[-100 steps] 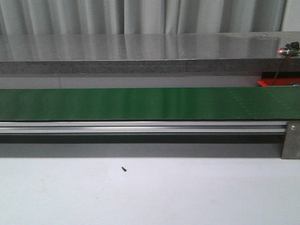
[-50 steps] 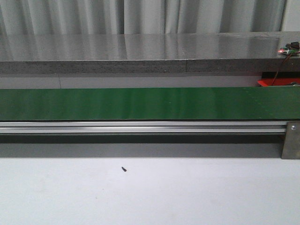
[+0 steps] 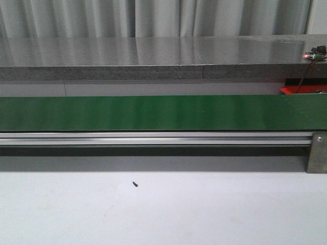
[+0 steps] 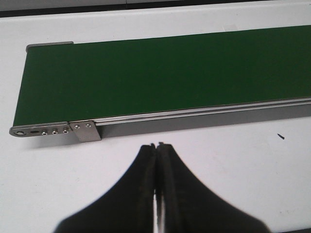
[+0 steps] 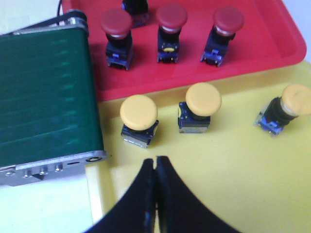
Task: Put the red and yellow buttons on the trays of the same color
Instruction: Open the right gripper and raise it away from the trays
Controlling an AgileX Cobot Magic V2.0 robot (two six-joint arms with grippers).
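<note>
You are seeing three red buttons (image 5: 171, 19) sitting on the red tray (image 5: 272, 34), three yellow buttons (image 5: 139, 111) on the yellow tray (image 5: 233, 170); conveyor belt (image 3: 153, 112) running bare. Left gripper (image 4: 156, 148) and right gripper (image 5: 155, 162) are idling closed, empty.

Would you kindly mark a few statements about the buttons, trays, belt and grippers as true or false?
1. Three yellow buttons sit on the yellow tray. True.
2. A yellow button lies on the red tray. False: only red buttons show there, three clearly, with a fourth item cut off at the picture's edge.
3. The green conveyor belt carries a button. False: no button shows on it in any view.
4. The right gripper holds a button. False: its fingers are together with nothing between them.
5. The left gripper has its fingers together. True.
</note>
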